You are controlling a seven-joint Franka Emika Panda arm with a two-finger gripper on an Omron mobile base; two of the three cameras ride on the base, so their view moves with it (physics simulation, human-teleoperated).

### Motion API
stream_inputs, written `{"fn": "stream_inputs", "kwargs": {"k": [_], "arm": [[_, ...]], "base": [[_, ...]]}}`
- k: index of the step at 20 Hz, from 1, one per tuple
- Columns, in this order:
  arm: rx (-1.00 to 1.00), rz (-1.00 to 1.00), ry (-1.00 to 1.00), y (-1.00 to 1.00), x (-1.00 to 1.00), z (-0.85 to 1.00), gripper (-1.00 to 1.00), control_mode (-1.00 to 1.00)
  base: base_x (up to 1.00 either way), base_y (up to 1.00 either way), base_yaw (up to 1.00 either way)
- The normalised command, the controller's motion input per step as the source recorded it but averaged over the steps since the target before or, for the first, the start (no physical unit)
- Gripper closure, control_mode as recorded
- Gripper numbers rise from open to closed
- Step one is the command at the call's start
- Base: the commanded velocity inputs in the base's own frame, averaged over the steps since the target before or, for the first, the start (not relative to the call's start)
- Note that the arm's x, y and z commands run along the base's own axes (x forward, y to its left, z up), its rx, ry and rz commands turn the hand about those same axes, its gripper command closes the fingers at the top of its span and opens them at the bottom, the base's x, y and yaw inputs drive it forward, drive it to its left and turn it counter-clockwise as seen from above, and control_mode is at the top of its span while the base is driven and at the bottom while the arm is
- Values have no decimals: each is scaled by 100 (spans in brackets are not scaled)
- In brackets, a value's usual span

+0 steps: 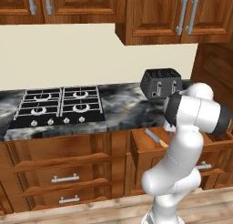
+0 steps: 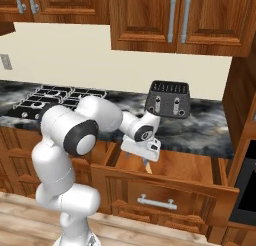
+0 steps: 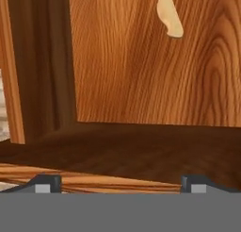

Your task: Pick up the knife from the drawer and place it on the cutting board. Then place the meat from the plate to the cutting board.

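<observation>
My gripper (image 3: pixel 120 181) hangs spread wide and empty over the open drawer (image 2: pixel 165 182). The knife (image 3: pixel 168 16) lies flat on the drawer floor near one o'clock, well apart. If I descend off-line, I judge my fingers could strike wood or nudge the handle aside.

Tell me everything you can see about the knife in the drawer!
The knife is slim, with a bluish-silver blade and a light tan handle that curves at its end. It lies flat on the plain wooden floor of the open drawer, on nothing else. The open gripper hangs above the drawer and is not touching the knife.
</observation>
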Motion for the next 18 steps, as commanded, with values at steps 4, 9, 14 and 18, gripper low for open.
{"fn": "stream_inputs", "kwargs": {"k": [4,9,14,18], "arm": [[0,-4,3,8,18,-26,-100,-100],[0,-1,2,7,20,-30,-100,-100],[0,0,0,3,7,-27,-100,-100],[0,0,0,2,0,-33,-100,-100]], "base": [[0,0,0],[0,0,0],[0,0,0],[0,0,0]]}}
